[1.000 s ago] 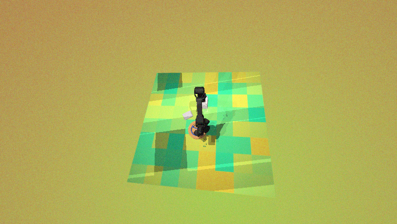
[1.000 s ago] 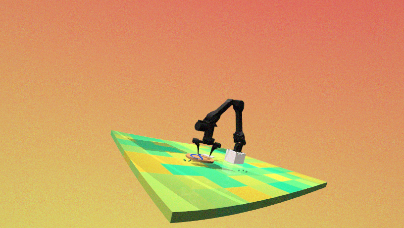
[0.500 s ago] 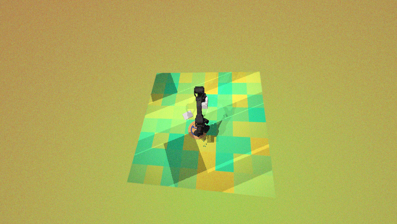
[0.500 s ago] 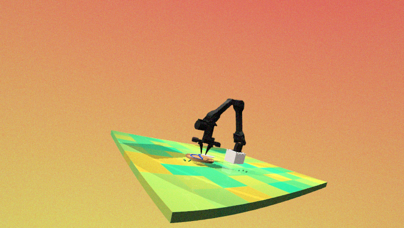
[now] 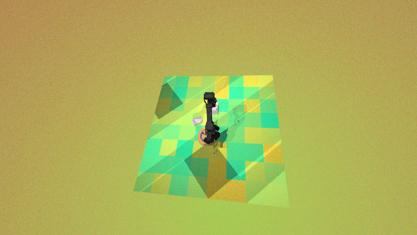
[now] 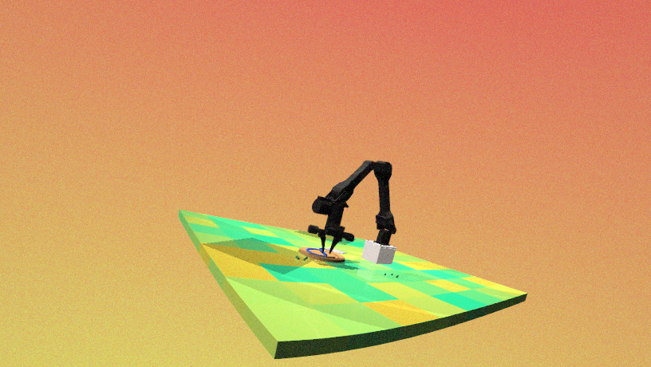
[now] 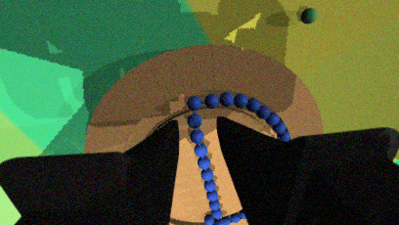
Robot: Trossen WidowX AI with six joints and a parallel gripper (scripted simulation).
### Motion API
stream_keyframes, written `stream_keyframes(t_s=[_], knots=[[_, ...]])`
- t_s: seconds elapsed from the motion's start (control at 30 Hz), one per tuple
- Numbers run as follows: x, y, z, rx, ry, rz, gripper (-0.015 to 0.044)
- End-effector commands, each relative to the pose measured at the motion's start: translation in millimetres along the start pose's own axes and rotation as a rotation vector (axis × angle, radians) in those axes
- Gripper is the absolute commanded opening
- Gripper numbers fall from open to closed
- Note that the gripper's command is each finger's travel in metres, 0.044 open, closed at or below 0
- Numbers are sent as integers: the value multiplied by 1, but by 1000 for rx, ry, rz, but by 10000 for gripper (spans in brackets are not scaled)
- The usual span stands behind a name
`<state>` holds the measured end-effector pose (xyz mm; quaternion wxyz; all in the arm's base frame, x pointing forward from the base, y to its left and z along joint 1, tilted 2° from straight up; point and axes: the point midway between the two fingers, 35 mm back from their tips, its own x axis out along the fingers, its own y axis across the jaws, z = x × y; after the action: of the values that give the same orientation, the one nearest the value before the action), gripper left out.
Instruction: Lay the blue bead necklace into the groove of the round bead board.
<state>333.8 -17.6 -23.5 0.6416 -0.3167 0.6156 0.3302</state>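
The round bead board (image 5: 199,139) (image 6: 302,252) (image 7: 147,83) is orange-brown with a thin circular groove. The blue bead necklace (image 5: 201,136) (image 7: 227,99) lies on it; in the exterior view it is a thin blue line. In the wrist view its right part curves along the groove, while a nearly straight strand cuts across the middle of the board. My gripper (image 6: 326,252) (image 7: 198,125) points down low over the board, its fingers partly open on either side of the straight strand, with gaps to the beads. The fingers hide parts of the board and the curved beads.
A pale flat block (image 5: 197,120) lies beside the board, towards the arm's base. The arm stands by a white box (image 5: 215,108) (image 6: 379,253). Small dark green beads (image 5: 215,150) (image 6: 297,258) (image 7: 309,16) lie past the board, others (image 5: 237,121) (image 6: 391,274) to one side.
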Motion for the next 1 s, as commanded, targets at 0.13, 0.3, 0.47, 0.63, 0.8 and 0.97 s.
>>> stream_keyframes(t_s=[0.13,0.3,0.47,0.63,0.8,0.97], knots=[[12,2,-1,-7,2,5,120],[9,1,-1,-2,2,4,41],[9,1,-1,-2,2,4,0],[9,1,-1,-2,2,4,0],[9,1,-1,-2,2,4,0],[9,1,-1,-2,2,4,0]])
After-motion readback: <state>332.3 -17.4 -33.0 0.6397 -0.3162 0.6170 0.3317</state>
